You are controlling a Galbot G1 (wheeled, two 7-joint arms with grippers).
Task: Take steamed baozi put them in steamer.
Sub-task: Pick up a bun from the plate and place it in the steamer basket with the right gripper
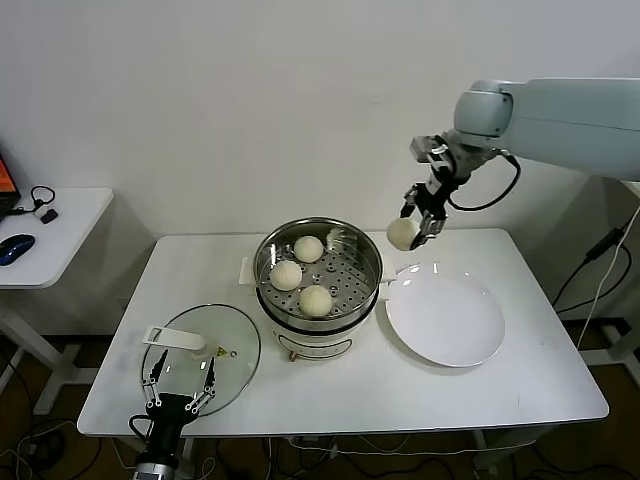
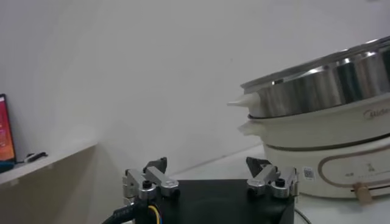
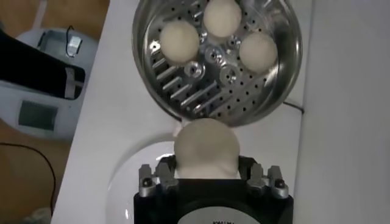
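**Fourth baozi held in the air beside the steamer**

We are looking at the right claw hanging above the bench, off the far right side of the steamer and over the far edge of the white plate. It is gripping one steamed baozi, and in the right wrist view that baozi is sitting between the two fingers, pressed on both sides and clear of any surface. The steamer is lying just ahead of and below the right claw, with its perforated tray in open view.

Three more baozi are resting on that tray, well apart from the right claw: one toward the far side, one toward the robot's left, and one at the near side. None of them is touching another.

The left claw is waiting low at the near edge of the bench, its fingers spread apart with nothing between them, directly over the near rim of the glass lid lying flat beside the steamer. In the left wrist view the left claw is pointing past the steamer's side, which is standing near it on a cream base.
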